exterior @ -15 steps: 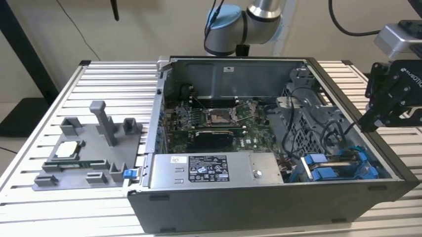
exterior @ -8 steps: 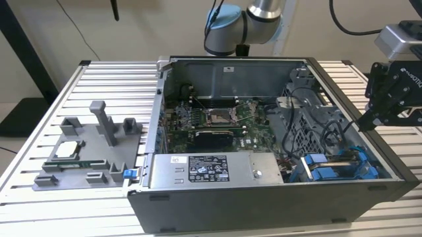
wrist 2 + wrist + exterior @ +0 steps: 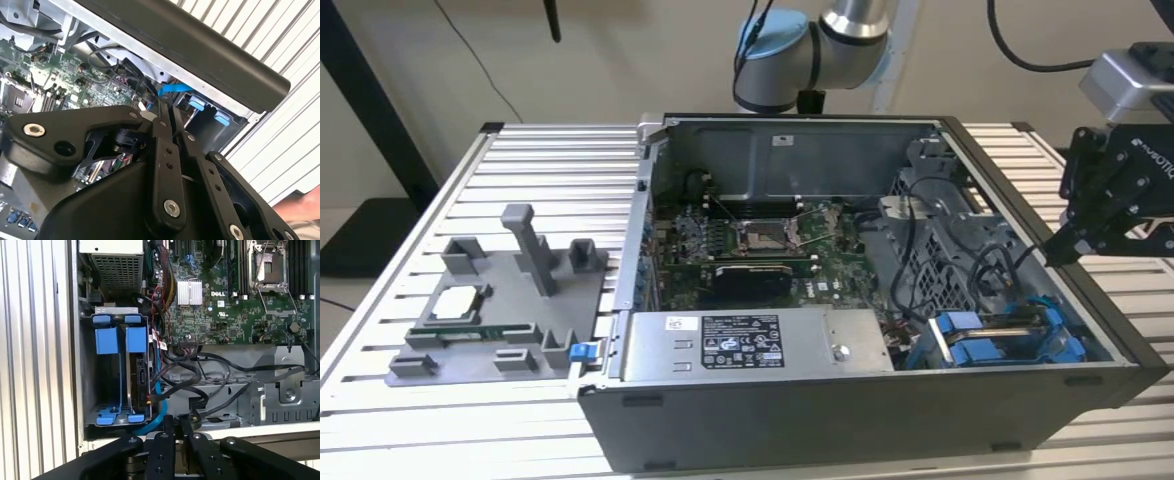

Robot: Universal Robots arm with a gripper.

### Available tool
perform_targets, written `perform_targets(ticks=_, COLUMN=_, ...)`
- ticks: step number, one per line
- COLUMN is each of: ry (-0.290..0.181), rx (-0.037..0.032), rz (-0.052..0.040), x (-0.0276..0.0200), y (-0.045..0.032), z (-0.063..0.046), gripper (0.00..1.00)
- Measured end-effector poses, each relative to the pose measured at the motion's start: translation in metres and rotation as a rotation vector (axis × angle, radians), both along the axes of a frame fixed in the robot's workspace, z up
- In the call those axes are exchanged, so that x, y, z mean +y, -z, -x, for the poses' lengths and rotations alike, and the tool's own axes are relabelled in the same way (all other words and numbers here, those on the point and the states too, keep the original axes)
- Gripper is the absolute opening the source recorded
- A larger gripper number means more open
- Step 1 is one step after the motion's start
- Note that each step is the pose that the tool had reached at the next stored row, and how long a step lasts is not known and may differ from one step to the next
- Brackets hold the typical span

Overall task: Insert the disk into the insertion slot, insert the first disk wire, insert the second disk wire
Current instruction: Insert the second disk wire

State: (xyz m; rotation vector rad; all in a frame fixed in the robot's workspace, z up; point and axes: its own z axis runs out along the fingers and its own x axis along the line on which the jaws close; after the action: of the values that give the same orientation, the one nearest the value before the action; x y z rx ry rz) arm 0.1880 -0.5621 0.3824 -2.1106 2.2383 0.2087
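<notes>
Presently the gripper (image 3: 1058, 252) hangs just outside the open computer case (image 3: 881, 420), at the exterior view's right, over the case wall beside the drive cage. Its fingers (image 3: 166, 426) lie pressed together, or very nearly, and a black cable is seen held between them. The disk (image 3: 139, 375) stands on edge in the insertion slot (image 3: 100, 385), clipped in its blue carrier (image 3: 136, 339), so insertion appears already done; the adjacent bay holds a bare blue carrier. The disk's long axis runs along the depth of the bay, blue tabs at one end, and its connector edge faces the black cables (image 3: 185, 380) and a blue data cable (image 3: 155, 417) beside it. Whether either wire is seated cannot be told. The case rests on a slatted table (image 3: 520, 160).
</notes>
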Motion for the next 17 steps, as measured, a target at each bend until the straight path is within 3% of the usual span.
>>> perform_targets(ticks=11, ry=0.007, rx=0.0023, rz=-0.0307, x=0.0000, y=-0.0063, z=0.024, gripper=0.00)
perform_targets(ticks=17, ry=0.008, rx=0.0059, rz=-0.0391, x=0.0000, y=-0.0066, z=0.042, gripper=0.00)
